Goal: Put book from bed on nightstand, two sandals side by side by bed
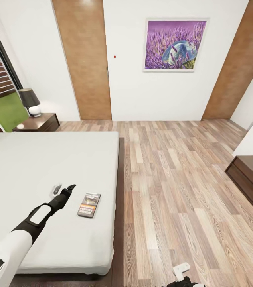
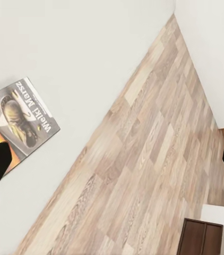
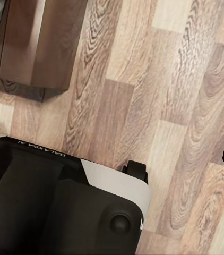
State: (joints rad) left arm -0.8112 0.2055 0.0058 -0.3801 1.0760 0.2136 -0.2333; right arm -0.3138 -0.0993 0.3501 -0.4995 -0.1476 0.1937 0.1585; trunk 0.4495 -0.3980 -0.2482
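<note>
Left gripper (image 1: 62,188), jaws apart, over the bed (image 1: 30,167), book (image 1: 89,205) just beside it.

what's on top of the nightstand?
A lamp with a dark shade and white base stands on the nightstand. The rest of its visible top looks bare; its near-left corner is hidden behind the bed.

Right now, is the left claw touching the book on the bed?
Apart. The head view shows white mattress between the left claw and the book, which lies flat on the bed, beside the claw and nearer the bed's edge.
</note>
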